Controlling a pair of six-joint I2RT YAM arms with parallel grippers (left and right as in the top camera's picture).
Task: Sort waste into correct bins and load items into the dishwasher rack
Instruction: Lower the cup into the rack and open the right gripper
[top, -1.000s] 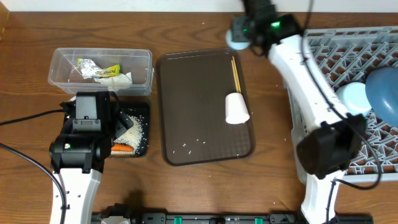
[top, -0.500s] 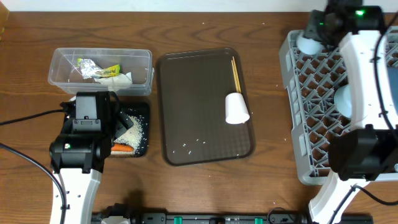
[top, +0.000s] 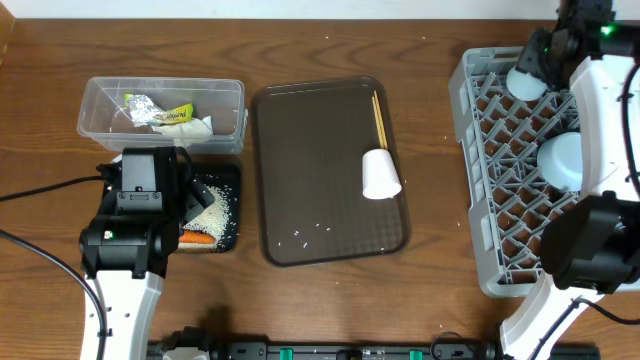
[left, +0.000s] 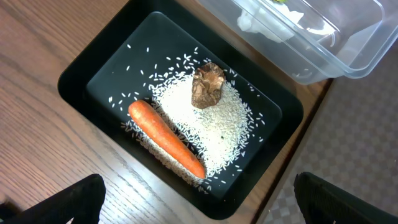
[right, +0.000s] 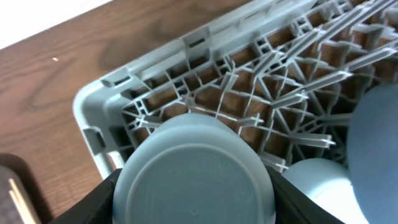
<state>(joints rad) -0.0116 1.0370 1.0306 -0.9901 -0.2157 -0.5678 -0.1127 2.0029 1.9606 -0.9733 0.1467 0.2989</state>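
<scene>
Right arm has swung off the far edge of the brown serving tray (top: 310, 170) and over to the far-left corner of the dishwasher rack (top: 468, 150), taking the light blue cup (top: 525, 78) w/ it; left arm hasn't budged. Right tool (right: 194, 193) grips the cup's sides at approx half spread, base facing the wrist cam, prob. so it goes mouth-down btw the pegs to drain. Cup sits over the corner cells, near the small pale blue bowl (top: 562, 160); can't tell if it touches the pegs yet. Arm reaches long across the rack, wrist pitched down. Left tool (left: 196, 208) is spread wide, holding nothing, parked over the black tray (left: 81, 74) w/ carrot (left: 165, 140), rice (left: 217, 124) and brown lump (left: 208, 84). White cup (top: 380, 175) and chopsticks (top: 380, 118) lie on the serving tray, not yet loaded.
</scene>
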